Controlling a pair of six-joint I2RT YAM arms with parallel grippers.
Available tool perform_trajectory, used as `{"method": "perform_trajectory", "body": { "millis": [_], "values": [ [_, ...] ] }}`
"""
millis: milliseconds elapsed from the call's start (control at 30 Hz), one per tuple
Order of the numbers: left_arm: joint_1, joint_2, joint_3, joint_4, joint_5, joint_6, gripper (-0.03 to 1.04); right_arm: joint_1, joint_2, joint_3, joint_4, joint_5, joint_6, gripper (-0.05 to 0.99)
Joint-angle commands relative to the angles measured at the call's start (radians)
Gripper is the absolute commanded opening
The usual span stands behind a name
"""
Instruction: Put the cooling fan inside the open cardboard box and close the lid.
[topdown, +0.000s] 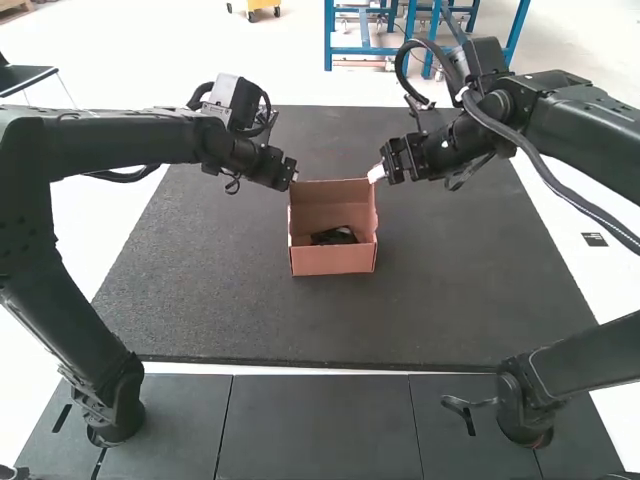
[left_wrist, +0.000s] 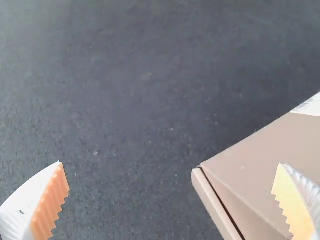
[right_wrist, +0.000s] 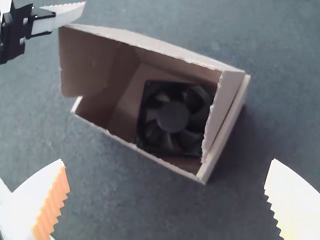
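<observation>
The brown cardboard box stands open in the middle of the dark mat, its lid upright along the far side. The black cooling fan lies inside it, and the right wrist view looks down on the fan between the box walls. My left gripper hovers open at the box's far left corner, and a box edge runs between its fingers. My right gripper hangs open just off the far right corner, holding nothing.
The black rubber mat covers the table around the box, with white floor beyond its edges. The left arm's white finger shows at the box's far corner in the right wrist view.
</observation>
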Motion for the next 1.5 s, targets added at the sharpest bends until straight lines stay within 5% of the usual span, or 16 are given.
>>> {"method": "perform_trajectory", "body": {
  "millis": [0,500,1067,1267,1467],
  "values": [
    [-0.012,0.005,-0.009,-0.007,0.041,0.008,0.96,-0.012,-0.027,0.038,0.003,0.015,0.008,0.9],
    [-0.023,0.005,-0.122,-0.007,0.05,0.0,0.96,-0.03,-0.027,0.036,0.002,0.015,0.017,0.9],
    [-0.075,0.028,-0.389,0.275,0.043,-0.011,0.96,-0.03,-0.027,0.029,-0.006,0.016,0.033,0.9],
    [-0.04,-0.052,-0.348,0.243,0.043,-0.065,0.96,-0.03,-0.027,0.021,-0.007,0.026,0.033,0.9],
    [0.037,-0.218,-0.335,0.332,0.046,-0.066,0.96,-0.03,-0.038,0.009,0.003,0.032,0.042,0.9]
  ]
}}
